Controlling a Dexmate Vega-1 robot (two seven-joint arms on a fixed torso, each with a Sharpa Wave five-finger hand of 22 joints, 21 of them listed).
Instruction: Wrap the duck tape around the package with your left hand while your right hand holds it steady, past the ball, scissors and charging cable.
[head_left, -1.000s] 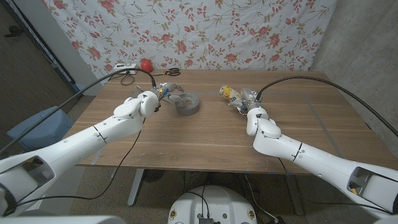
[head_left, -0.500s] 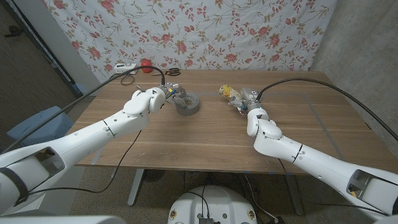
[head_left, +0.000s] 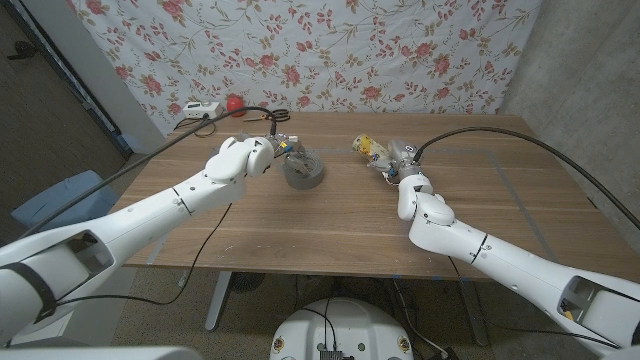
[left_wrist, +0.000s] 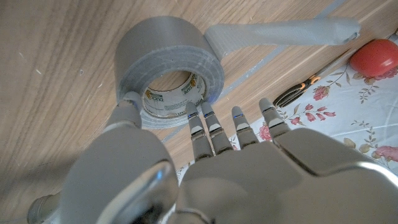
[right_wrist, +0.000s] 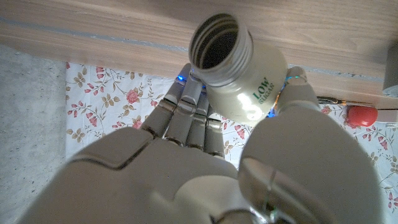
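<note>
The grey duct tape roll (head_left: 304, 171) lies on the table left of centre, and a loose strip (left_wrist: 280, 32) trails off the roll (left_wrist: 165, 59). My left hand (head_left: 283, 148) is at the roll's far-left side. In the left wrist view, that hand (left_wrist: 249, 168) has its thumb (left_wrist: 126, 104) and fingers (left_wrist: 198, 127) against the roll's rim; a firm grip is not plain. My right hand (head_left: 400, 160) holds the package (head_left: 366, 148), a white open-mouthed jar (right_wrist: 239, 74) marked LOW SUGAR, between thumb and fingers (right_wrist: 186, 118).
The red ball (head_left: 234, 102) and scissors (head_left: 277, 114) lie at the table's far left edge, beside a white power strip (head_left: 199, 108) with black cable. The ball (left_wrist: 375, 56) and scissors (left_wrist: 297, 91) sit just beyond the roll. Flowered cloth hangs behind.
My left arm has swung right and away from me, bringing the hand up against the tape roll, which has shifted slightly right. The right hand and package have stayed put.
</note>
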